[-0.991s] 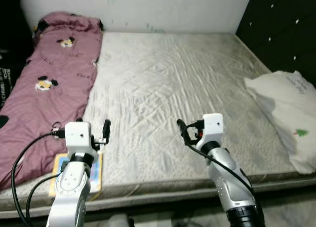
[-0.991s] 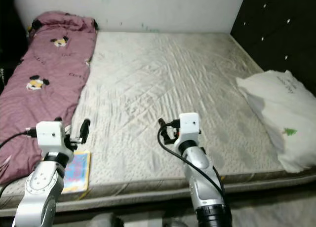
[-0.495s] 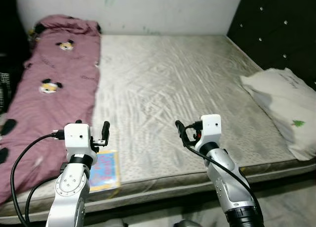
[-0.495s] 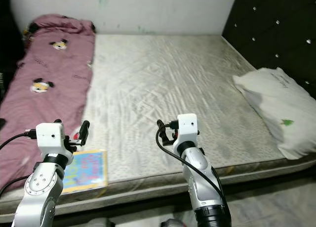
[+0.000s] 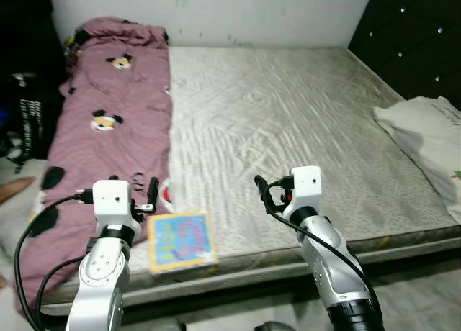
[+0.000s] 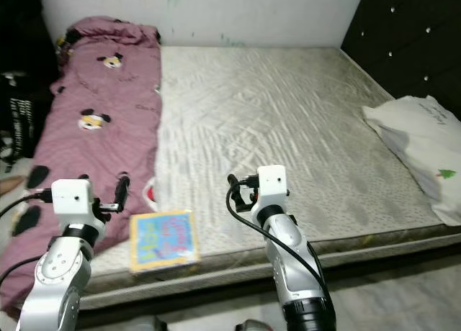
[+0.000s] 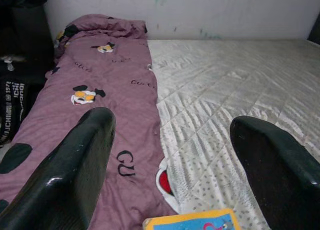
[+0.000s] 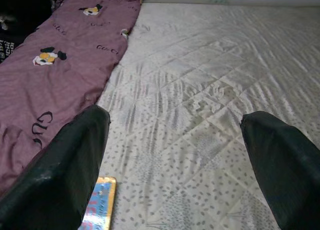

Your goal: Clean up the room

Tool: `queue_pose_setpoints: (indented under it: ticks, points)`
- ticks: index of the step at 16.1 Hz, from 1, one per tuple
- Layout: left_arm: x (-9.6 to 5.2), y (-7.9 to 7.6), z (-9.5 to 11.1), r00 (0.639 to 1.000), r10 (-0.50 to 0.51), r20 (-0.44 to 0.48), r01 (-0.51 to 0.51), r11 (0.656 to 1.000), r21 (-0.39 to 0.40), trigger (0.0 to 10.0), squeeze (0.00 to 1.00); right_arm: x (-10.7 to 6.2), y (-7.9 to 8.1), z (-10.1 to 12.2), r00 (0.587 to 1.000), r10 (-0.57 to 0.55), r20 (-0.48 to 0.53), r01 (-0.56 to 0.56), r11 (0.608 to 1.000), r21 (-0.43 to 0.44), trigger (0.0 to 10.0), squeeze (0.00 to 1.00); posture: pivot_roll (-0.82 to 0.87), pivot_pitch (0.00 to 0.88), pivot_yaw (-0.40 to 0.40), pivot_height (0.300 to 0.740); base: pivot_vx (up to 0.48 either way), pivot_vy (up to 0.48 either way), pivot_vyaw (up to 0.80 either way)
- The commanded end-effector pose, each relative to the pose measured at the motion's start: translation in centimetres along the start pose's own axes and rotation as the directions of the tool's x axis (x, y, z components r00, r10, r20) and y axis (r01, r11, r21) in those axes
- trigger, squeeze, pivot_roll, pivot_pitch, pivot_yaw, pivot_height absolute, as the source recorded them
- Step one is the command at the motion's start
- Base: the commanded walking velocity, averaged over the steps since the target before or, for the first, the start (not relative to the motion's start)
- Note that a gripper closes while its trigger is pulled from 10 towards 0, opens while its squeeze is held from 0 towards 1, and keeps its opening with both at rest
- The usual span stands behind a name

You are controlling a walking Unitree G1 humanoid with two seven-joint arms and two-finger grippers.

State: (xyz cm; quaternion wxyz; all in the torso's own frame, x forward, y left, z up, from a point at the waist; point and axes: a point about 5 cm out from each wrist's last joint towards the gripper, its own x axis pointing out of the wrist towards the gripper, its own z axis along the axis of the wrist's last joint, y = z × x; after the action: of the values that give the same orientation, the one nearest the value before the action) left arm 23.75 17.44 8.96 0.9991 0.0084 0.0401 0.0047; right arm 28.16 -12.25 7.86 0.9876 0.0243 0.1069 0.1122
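Observation:
A colourful picture book [image 5: 180, 241] lies flat at the front edge of the grey quilted mattress [image 5: 288, 108]. My left gripper [image 5: 134, 183] hovers open just left of the book, with nothing between its fingers [image 7: 85, 160]. My right gripper [image 5: 282, 184] is also open and holds nothing, raised over the mattress front to the right of the book. A mauve blanket [image 5: 108, 122] with cartoon mouse prints covers the left strip of the bed. A small red and white thing [image 7: 164, 182] peeks out from under the blanket edge beside the book.
A white pillow [image 5: 432, 140] lies at the bed's right edge below the black studded headboard [image 5: 410, 36]. A dark bag [image 5: 29, 115] stands on the floor left of the bed. The white wall [image 5: 252, 11] runs along the far side.
The camera has swung left, so the bed, pillow and book sit further right in the picture and the book shows in full. Both arms keep the same pose, grippers still open.

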Motion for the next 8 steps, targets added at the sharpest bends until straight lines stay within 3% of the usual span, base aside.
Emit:
queue_pose_setpoints:
  ticks: [1, 6, 8]
  points:
    - [0.16, -0.83, 0.3, 1.0, -0.023, 0.01, 0.023, 1.0, -0.012, 10.0, 0.0, -0.28, -1.2, 0.04, 0.999, -0.037, -0.003, 0.037, 0.999, -0.007, 10.0, 0.0, 0.05, 0.026, -0.052, 0.74, 0.0, 0.48, 0.0]
    - [0.16, -0.81, 0.49, 0.999, -0.024, 0.024, 0.025, 1.0, -0.009, 10.0, 0.0, -0.23, -1.18, 0.08, 0.999, -0.037, -0.004, 0.037, 0.999, -0.006, 10.0, 0.0, 0.05, 0.03, -0.051, 0.74, 0.0, 0.48, 0.0]
    - [0.13, -0.93, 0.6, 0.999, -0.033, 0.032, 0.033, 0.999, -0.005, 10.0, 0.0, -0.24, -1.18, 0.09, 0.999, -0.037, -0.002, 0.037, 0.999, -0.006, 10.0, 0.0, 0.05, 0.03, -0.051, 0.74, 0.0, 0.0, 0.0]
